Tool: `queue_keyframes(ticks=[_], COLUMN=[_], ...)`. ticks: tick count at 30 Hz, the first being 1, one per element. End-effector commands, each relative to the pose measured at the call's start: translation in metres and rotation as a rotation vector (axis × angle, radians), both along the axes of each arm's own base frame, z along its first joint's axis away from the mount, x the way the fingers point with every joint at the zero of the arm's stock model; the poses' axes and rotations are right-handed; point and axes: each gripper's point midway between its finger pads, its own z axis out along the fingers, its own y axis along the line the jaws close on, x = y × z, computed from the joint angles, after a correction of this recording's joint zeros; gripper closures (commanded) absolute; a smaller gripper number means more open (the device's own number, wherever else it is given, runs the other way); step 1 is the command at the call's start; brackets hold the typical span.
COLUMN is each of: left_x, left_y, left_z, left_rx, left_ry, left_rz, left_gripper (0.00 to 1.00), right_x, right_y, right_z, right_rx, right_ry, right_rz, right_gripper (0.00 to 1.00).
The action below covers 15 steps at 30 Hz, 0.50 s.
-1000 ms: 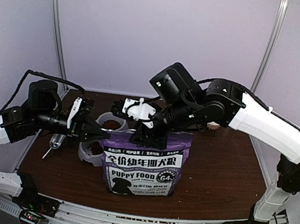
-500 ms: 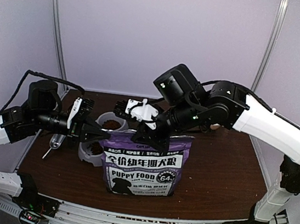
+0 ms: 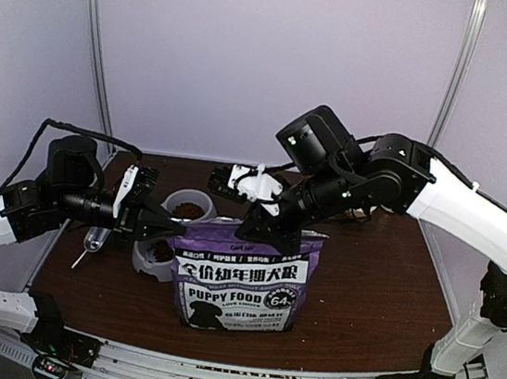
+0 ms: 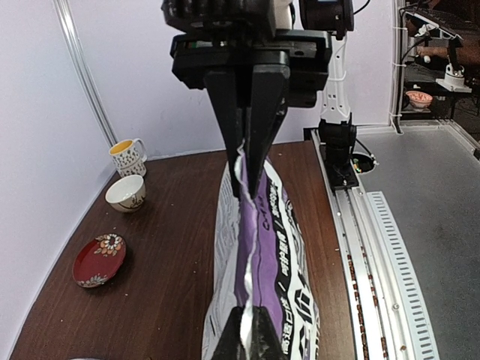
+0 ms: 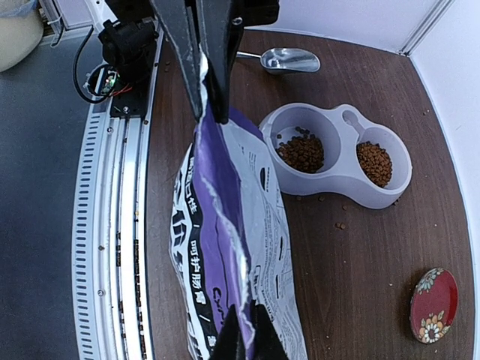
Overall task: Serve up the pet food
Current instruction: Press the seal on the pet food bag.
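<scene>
Each arm holds the same thing. The left gripper [image 4: 244, 319] is clenched on the near end of the torn top edge of the tall purple-and-white printed foil bag [image 3: 236, 285]. The right gripper [image 5: 240, 322] is pinched tight near the middle of that edge. The bag stands upright on the dark brown wooden table [image 5: 360, 255] between them. Holding it at one end and near the middle likely keeps the floppy top stretched flat and stops the bag slumping. I cannot tell whether the mouth is about to be pulled open or pressed shut.

Just beyond the left gripper, close behind the bag's left end, sits the pale grey plastic double-well feeding bowl [image 5: 337, 187]. The small reddish-brown dry kibble [image 5: 304, 152] lies in both wells, with a few stray pellets on the wood beside it (so the serving looks largely done). Out past the left gripper's wrist lies the shiny metal scoop [image 5: 289, 60], apart from the bowl.

Well beyond the right gripper, toward the back wall, are a small red flower-patterned plate [image 4: 97, 260], a white patterned cup [image 4: 125, 193] and a yellow-lined mug [image 4: 125, 154].

The bag's front reads "PUPPY FOOD", "LOVE CHOICE" and a round "64" badge, beneath a line of large Chinese characters.
</scene>
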Motion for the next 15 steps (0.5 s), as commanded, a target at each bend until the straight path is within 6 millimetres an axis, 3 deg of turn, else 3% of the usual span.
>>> queue_keyframes(ticks=[1,4,6,10,15], left_x=[-0.011,-0.011,-0.011,-0.011,-0.011], left_y=[0.001,0.001,0.001,0.0,0.0], left_z=[0.022,0.022,0.022,0.022,0.022], left_rx=[-0.072,-0.072,-0.072,-0.072,-0.072], left_ry=[-0.07,-0.07,-0.07,-0.071,-0.07], left_rz=[-0.055,-0.055,-0.056,-0.055,-0.057], left_gripper=[1.0,1.0,1.0,1.0,1.0], right_x=[0.009,0.011,0.011,0.01,0.009], right_y=[-0.024,-0.029,-0.033,-0.037,-0.038], right_z=[0.006,0.001,-0.001,-0.004,0.0], right_rx=[-0.019,-0.04,-0.05,-0.052,-0.027], right_ry=[-0.013,-0.007,-0.001,0.013,0.012], right_rz=[-0.065,-0.079,-0.084,-0.087,-0.085], right_gripper=[0.96,0.8,0.77,1.0,1.0])
